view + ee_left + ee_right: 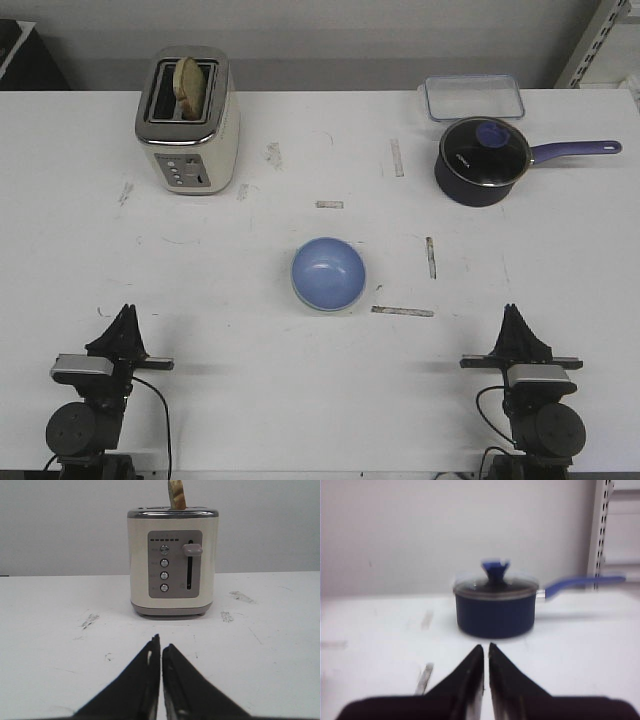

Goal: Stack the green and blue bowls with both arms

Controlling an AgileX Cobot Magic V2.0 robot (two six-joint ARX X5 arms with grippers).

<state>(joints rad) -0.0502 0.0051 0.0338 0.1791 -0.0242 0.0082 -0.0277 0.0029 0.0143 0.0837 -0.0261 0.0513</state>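
The light blue bowl (328, 272) stands upright in the middle of the table in the front view. A thin pale green edge (322, 308) shows along its near side, as of the green bowl under it; no separate green bowl is in view. My left gripper (125, 318) is shut and empty at the near left, well away from the bowl. My right gripper (514, 318) is shut and empty at the near right. In the left wrist view the gripper (161, 641) points at the toaster. In the right wrist view the gripper (486, 649) points at the saucepan. Neither wrist view shows a bowl.
A cream toaster (188, 120) with bread in one slot stands at the far left and shows in the left wrist view (172, 562). A dark blue lidded saucepan (482, 160) with its handle pointing right, also in the right wrist view (495, 609), stands at the far right, a clear lidded container (472, 97) behind it.
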